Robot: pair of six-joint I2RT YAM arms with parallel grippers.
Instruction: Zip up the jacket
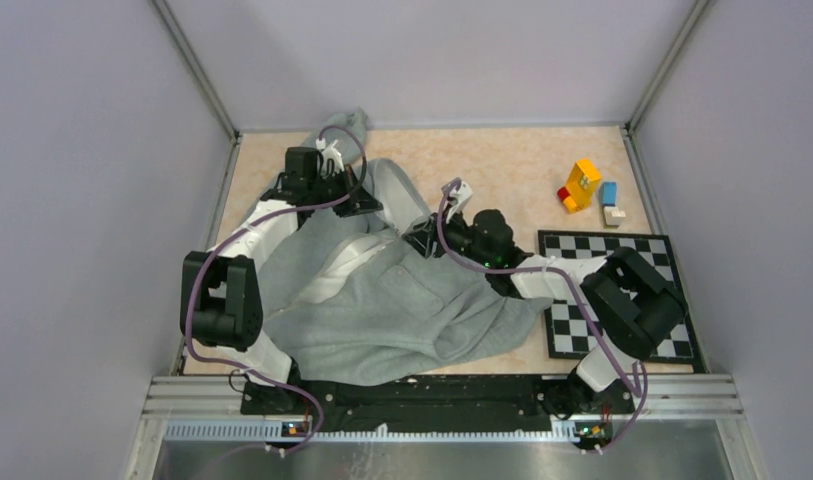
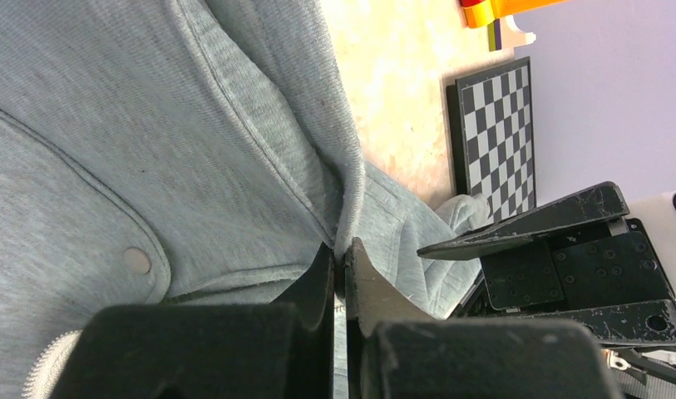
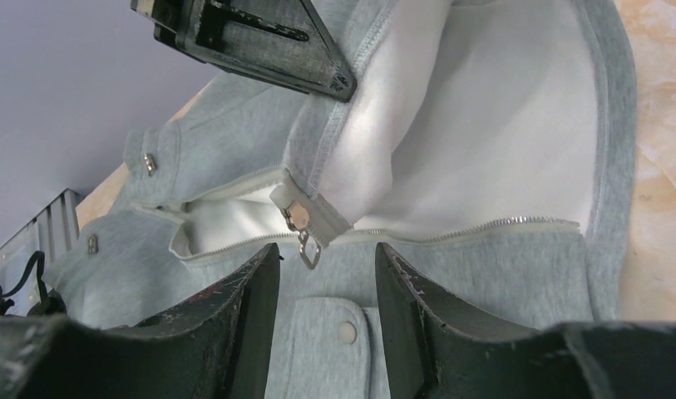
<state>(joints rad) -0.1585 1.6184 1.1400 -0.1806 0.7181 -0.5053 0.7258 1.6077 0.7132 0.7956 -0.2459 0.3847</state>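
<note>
The light grey jacket (image 1: pixel 402 310) lies rumpled across the middle of the table, its front open on white lining (image 3: pixel 484 125). My left gripper (image 2: pixel 344 253) is shut on the jacket's front edge near the bottom hem, and it also shows at the top of the right wrist view as the left gripper (image 3: pixel 251 37). My right gripper (image 3: pixel 328 253) is open just below the zipper slider and its metal pull tab (image 3: pixel 307 248). The tab hangs in front of the gap between the fingers, touching neither. A row of zipper teeth (image 3: pixel 484 226) runs off to the right.
A black and white checkerboard (image 1: pixel 622 300) lies at the right, partly under the right arm. Coloured blocks (image 1: pixel 587 190) stand behind it. A snap-buttoned pocket flap (image 3: pixel 344 332) sits under the right gripper. Grey walls close in three sides, and a metal rail (image 1: pixel 442 395) runs along the near edge.
</note>
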